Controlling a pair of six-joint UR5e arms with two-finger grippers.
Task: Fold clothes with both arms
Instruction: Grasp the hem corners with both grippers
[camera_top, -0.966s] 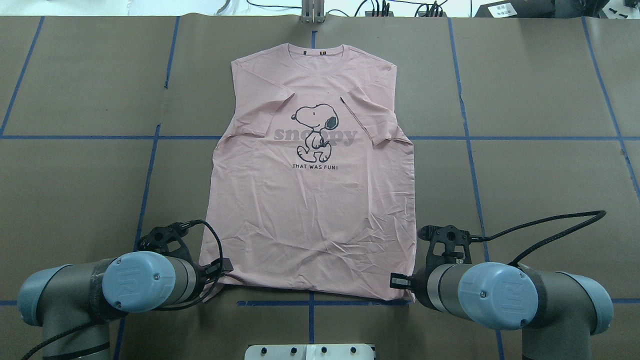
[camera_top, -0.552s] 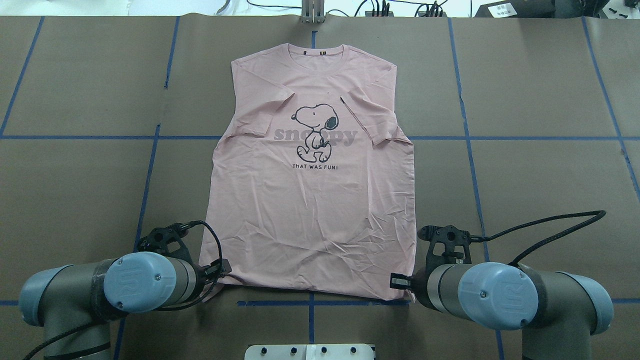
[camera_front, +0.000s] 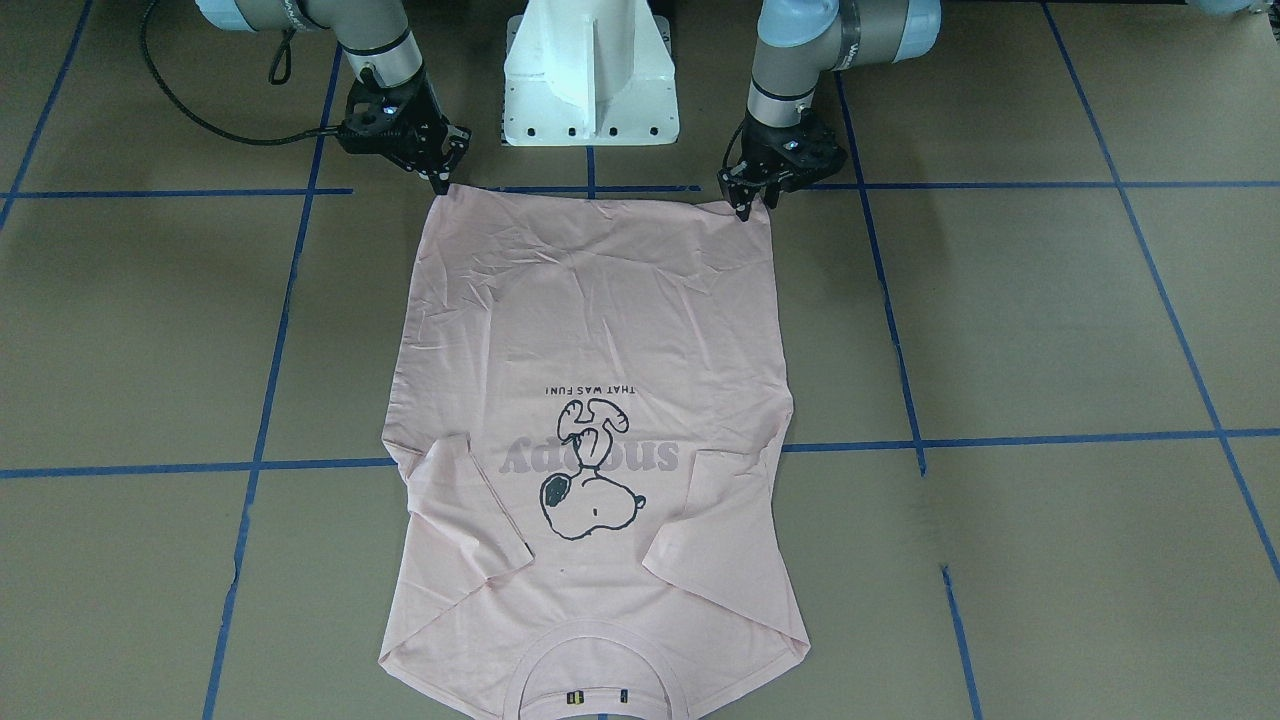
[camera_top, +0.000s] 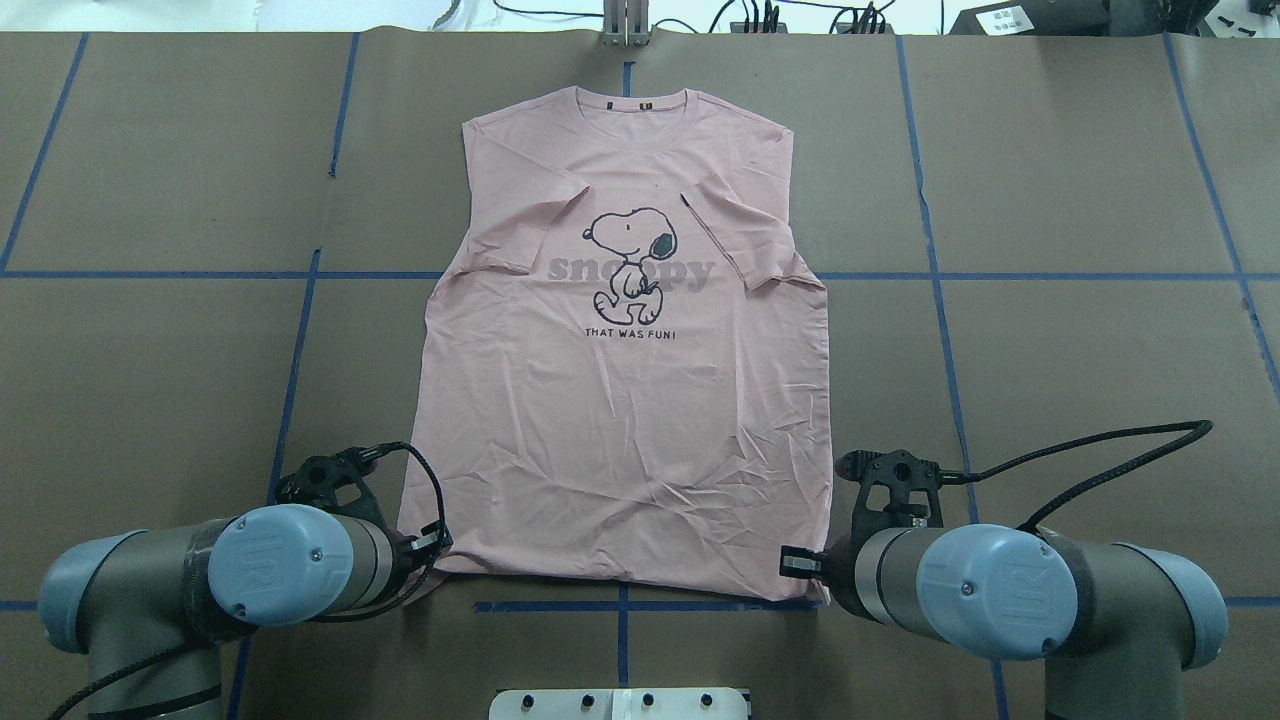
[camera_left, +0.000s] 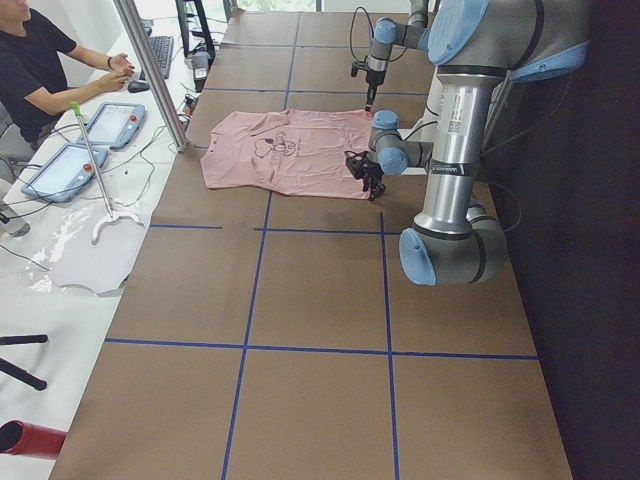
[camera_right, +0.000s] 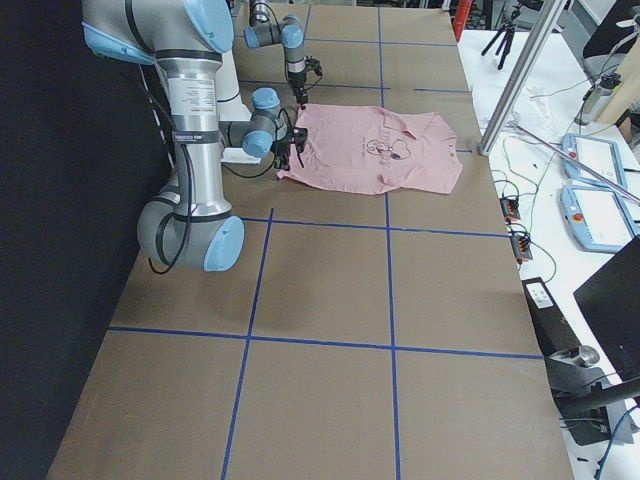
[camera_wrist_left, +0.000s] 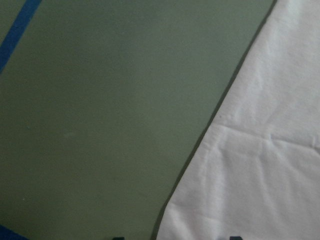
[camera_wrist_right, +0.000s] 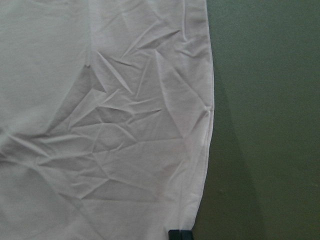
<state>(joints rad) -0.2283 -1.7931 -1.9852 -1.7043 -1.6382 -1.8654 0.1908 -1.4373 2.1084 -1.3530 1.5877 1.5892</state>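
A pale pink short-sleeved cotton T-shirt (camera_top: 620, 430) with a black-outline cartoon dog print lay flat, print up, in the middle of a brown paper-covered table (camera_top: 1080, 350) marked with blue tape lines (camera_top: 150, 274). Its ribbed round collar (camera_front: 597, 636) was at the far side and its hem just in front of the robot's white pedestal base (camera_front: 590, 70). Both sleeves were already turned in over the chest. The black two-fingered left gripper (camera_front: 748, 203) pointed down at one hem corner; its wrist view showed the fingertips (camera_wrist_left: 234, 238) apart, straddling the cloth edge, so the jaws were released. The black two-fingered right gripper (camera_front: 438, 182) sat at the other hem corner with its fingers (camera_wrist_right: 180, 234) together on the edge, seemingly pinching the fabric. The step in hand looked like taking hold of the hem for a bottom-to-collar fold. Next, the left jaws would need to close on their corner, then both arms lift and carry the hem evenly toward the collar. The cloth was creased near the right corner, so a layer might slip. Wide table surface showed on both sides of the shirt.
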